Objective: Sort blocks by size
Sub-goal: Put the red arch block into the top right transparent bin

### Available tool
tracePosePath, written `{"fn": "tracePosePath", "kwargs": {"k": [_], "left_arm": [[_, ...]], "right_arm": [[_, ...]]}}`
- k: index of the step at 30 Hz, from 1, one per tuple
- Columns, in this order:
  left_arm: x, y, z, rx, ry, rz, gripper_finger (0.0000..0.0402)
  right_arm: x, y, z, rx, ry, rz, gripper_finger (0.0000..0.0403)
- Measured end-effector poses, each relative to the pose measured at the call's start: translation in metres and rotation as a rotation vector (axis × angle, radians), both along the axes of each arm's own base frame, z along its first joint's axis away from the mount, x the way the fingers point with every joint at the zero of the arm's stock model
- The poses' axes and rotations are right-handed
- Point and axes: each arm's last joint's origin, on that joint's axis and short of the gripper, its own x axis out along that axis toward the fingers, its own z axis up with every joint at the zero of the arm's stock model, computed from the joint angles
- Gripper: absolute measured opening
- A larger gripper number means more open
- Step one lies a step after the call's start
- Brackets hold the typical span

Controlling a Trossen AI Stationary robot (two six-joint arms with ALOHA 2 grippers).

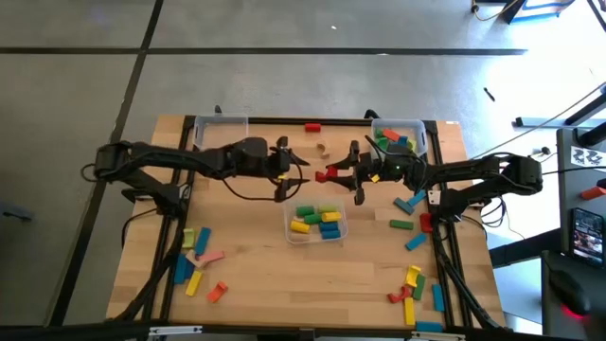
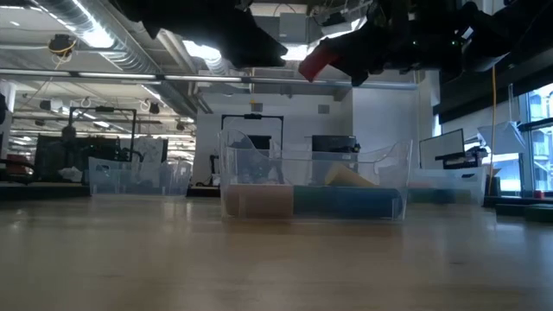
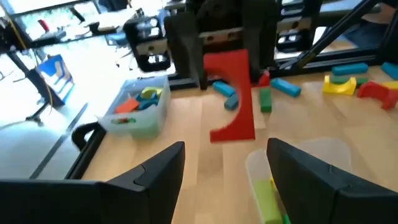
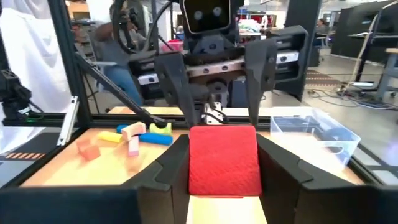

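Observation:
A red block (image 1: 327, 174) hangs high over the table's middle, with my right gripper (image 1: 343, 174) shut on it. In the right wrist view the red block (image 4: 224, 158) fills the gap between the fingers. My left gripper (image 1: 299, 163) stands open just left of the block, facing it and touching nothing; its fingers (image 3: 155, 177) show apart. Below them stands a clear bin (image 1: 315, 225) with green, yellow and blue blocks. Another clear bin (image 1: 398, 140) at the far right holds mixed blocks. A clear bin (image 1: 220, 131) stands at the far left. My right gripper pinches the red block by two opposite sides (image 4: 198, 162) between its two fingers. The fingers come in level from the table's right. The block is lifted clear of the table and sticks out past the fingertips (image 3: 186, 62) toward my left gripper.
Loose blocks lie at the near left (image 1: 194, 258), the near right (image 1: 412, 286) and the right (image 1: 409, 204). One red block (image 1: 312, 126) lies by the far edge. The table's near middle is bare wood.

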Motion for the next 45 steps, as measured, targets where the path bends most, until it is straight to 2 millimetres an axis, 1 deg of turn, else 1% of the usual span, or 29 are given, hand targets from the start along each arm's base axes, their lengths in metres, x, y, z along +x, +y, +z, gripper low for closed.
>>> {"fn": "tracePosePath", "kwargs": {"k": [5, 9, 14, 18, 21, 23, 28, 32, 35, 38, 42, 45], "left_arm": [[-0.003, 0.008, -0.003, -0.006, 0.022, 0.028, 0.0224], [-0.007, 0.014, -0.013, -0.020, 0.040, 0.053, 0.0224], [-0.011, 0.017, -0.023, -0.052, 0.058, 0.077, 0.0224], [-0.012, 0.016, -0.028, -0.056, 0.032, 0.078, 0.0223], [-0.014, 0.016, -0.032, -0.060, 0.039, 0.078, 0.0224], [-0.013, 0.016, -0.030, -0.058, 0.027, 0.079, 0.0223], [-0.012, 0.016, -0.027, -0.051, -0.010, 0.077, 0.0223], [-0.012, 0.016, -0.027, -0.051, -0.005, 0.077, 0.0223], [-0.012, 0.017, -0.027, -0.042, -0.007, 0.075, 0.0223], [-0.012, 0.017, -0.027, -0.030, -0.009, 0.071, 0.0223], [-0.012, 0.017, -0.027, -0.022, -0.007, 0.068, 0.0223], [-0.012, 0.017, -0.027, -0.020, -0.009, 0.068, 0.0223]], "right_arm": [[-0.005, -0.001, 0.006, -0.039, -0.009, -0.065, 0.0140], [-0.015, -0.002, 0.014, -0.092, 0.023, -0.179, 0.0141], [-0.035, -0.003, 0.027, -0.156, 0.062, -0.368, 0.0142], [-0.052, -0.004, 0.035, -0.213, 0.106, -0.543, 0.0142], [-0.066, -0.010, 0.039, -0.239, 0.153, -0.681, 0.0142], [-0.075, -0.016, 0.040, -0.244, 0.188, -0.772, 0.0142], [-0.100, -0.033, 0.039, -0.246, 0.292, -0.991, 0.0142], [-0.113, -0.046, 0.036, -0.233, 0.360, -1.087, 0.0142], [-0.121, -0.055, 0.029, -0.221, 0.439, -1.141, 0.0143], [-0.127, -0.064, 0.026, -0.182, 0.467, -1.190, 0.0143], [-0.131, -0.078, 0.018, -0.124, 0.505, -1.219, 0.0143], [-0.132, -0.091, 0.009, -0.065, 0.538, -1.206, 0.0143]]}}
